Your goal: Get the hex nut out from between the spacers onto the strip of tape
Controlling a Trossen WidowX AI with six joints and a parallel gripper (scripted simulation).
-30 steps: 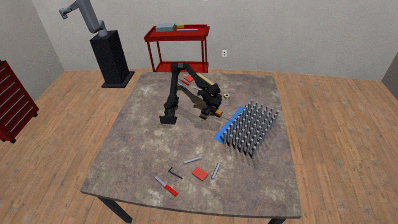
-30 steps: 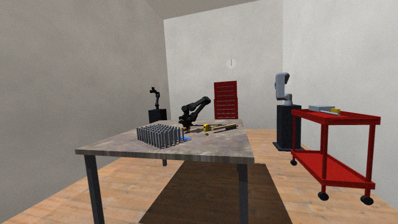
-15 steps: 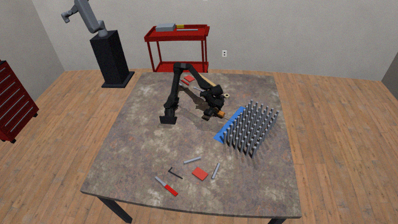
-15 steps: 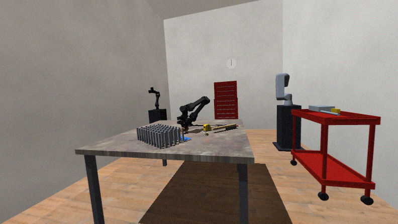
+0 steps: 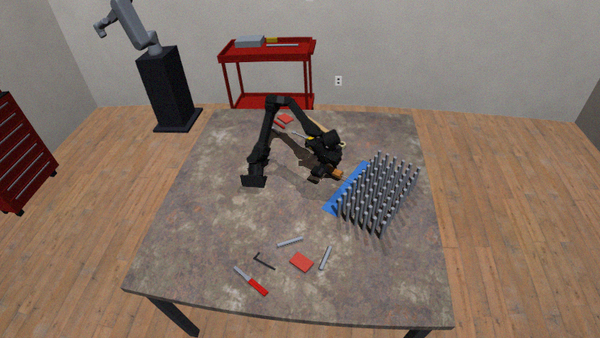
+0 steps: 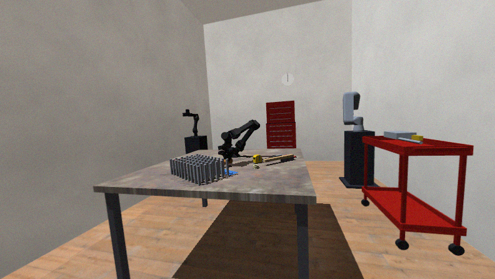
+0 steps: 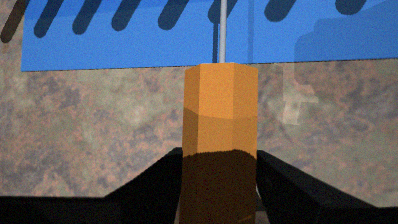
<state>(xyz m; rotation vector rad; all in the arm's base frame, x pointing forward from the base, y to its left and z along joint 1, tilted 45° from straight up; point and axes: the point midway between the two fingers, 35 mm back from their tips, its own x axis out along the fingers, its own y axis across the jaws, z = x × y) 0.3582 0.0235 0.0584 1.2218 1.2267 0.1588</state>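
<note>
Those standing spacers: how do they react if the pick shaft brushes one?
Likely tippy: the spacers are tall, thin posts standing free on narrow ends. Packed close, one falling probably knocks neighbours. Fallen ones would probably roll, being round like the loose spacer lying nearby.

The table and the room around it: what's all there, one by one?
Table: one, mottled brown, room centre.
Spacers: many, grey, upright in a block, table's right side.
Tape strip: one, blue, beside the block.
Hook pick: one, orange-brown handle, held, shaft over the tape.
Red tile: one, front of table.
Loose grey rods: two, front of table.
Cart: one, red, back wall.
Drawer chest: one, red, left.
Gripper: one, black, shut on the pick.
</note>
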